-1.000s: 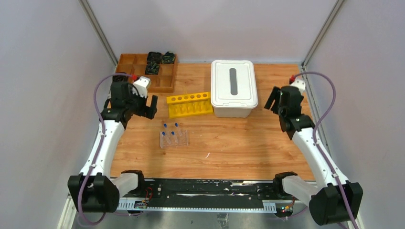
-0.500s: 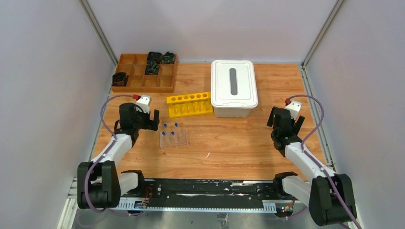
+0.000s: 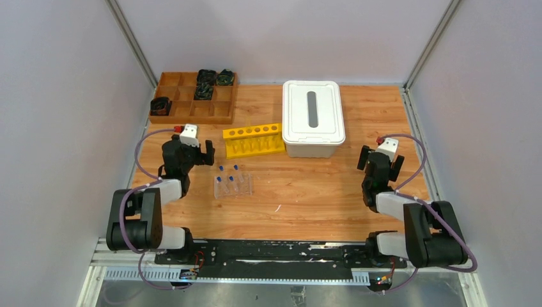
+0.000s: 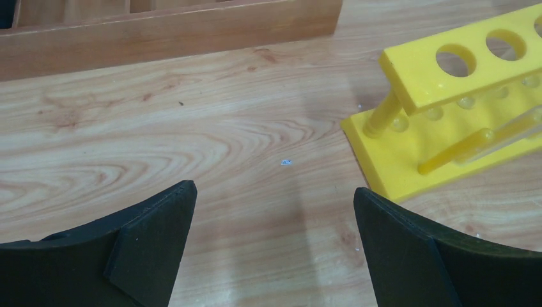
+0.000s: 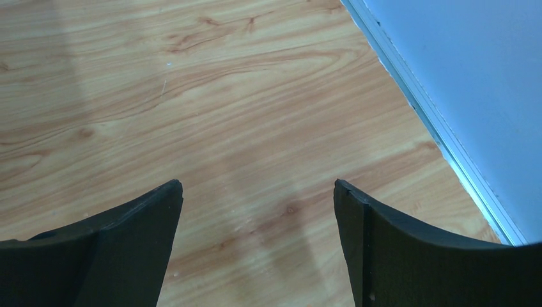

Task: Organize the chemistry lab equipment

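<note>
A clear plastic tube rack (image 3: 234,185) stands left of the table's middle, holding several small clear tubes with blue caps (image 3: 221,168). My left gripper (image 3: 189,152) sits low just left of that rack, open and empty. In the left wrist view, the left gripper (image 4: 275,198) has its jaws wide apart over bare wood. My right gripper (image 3: 379,162) is low near the table's right edge, far from the rack. In the right wrist view, the right gripper (image 5: 255,192) is open with only tabletop between its fingers.
A yellow six-hole rack (image 3: 254,139) (image 4: 460,96) stands ahead and right of the left gripper. A wooden compartment tray (image 3: 192,102) (image 4: 166,32) with black items sits at the back left. A white lidded box (image 3: 313,118) stands at the back middle. A side wall (image 5: 473,83) runs close by the right gripper.
Both arms have pulled back toward the near edge and folded down low. The left gripper came down closer to the table. The right gripper's jaws opened wider.
</note>
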